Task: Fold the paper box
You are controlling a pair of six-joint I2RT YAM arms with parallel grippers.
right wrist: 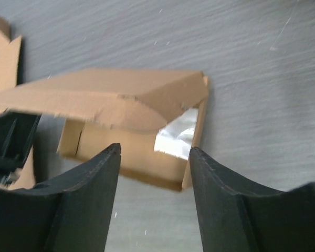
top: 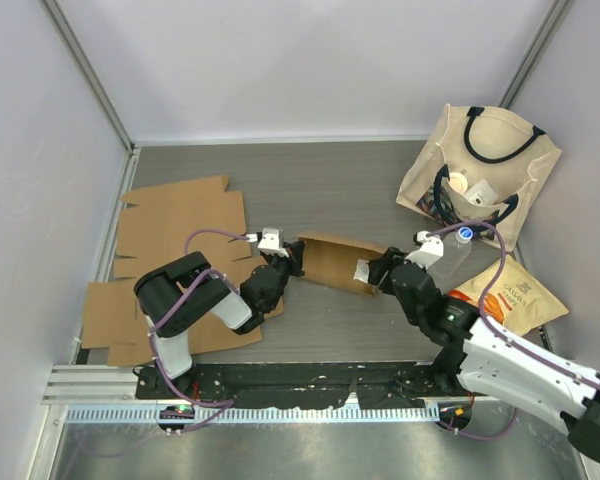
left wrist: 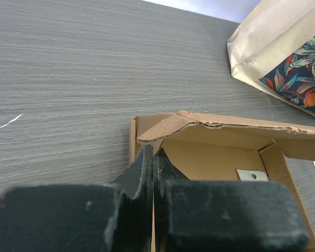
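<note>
Nearest the lens in the left wrist view, the left gripper (left wrist: 153, 156) has its two dark fingers pressed narrowly together, pinching the near corner wall of the paper box (left wrist: 220, 155). The box lies on its side at the middle of the grey table (top: 320, 180), between the two arms. Its torn-edged top flap hangs partly lifted over the open interior, where a small white label (left wrist: 250, 175) sits on the back wall.

At the box's other end, the right gripper (right wrist: 155, 148) hangs with its fingers spread wide, the end of the box just ahead of them. I cannot tell whether they touch it.

Flat cardboard sheets (top: 175, 250) lie to the left beneath the left arm. A canvas tote bag (top: 480, 170) stands at the far right, with an orange snack packet (top: 515, 295) just in front of it.
</note>
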